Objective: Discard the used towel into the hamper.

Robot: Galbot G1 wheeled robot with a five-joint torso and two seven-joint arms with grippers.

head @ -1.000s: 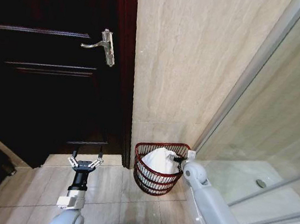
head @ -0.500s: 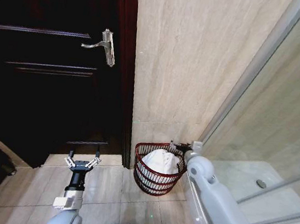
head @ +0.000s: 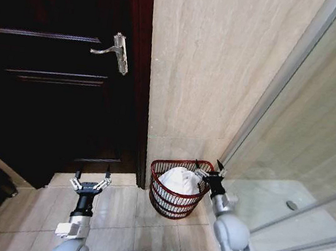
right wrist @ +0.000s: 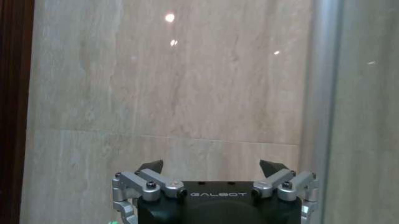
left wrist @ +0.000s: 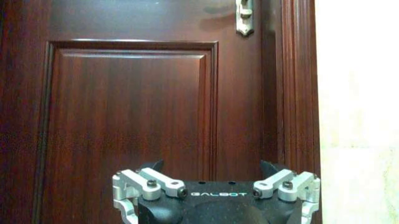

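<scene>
Both grippers released: right gripper (head: pixel 206 166) above hamper (head: pixel 173 203) rim, towel (head: pixel 178 180) inside; left gripper (head: pixel 91 178) facing door (head: pixel 51 73).

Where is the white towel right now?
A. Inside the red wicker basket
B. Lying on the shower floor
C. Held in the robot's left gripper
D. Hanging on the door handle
A. The head view shows the towel piled inside the hamper at the foot of the wall, while the right gripper beside its rim and the left gripper by the door are both open and empty.
</scene>
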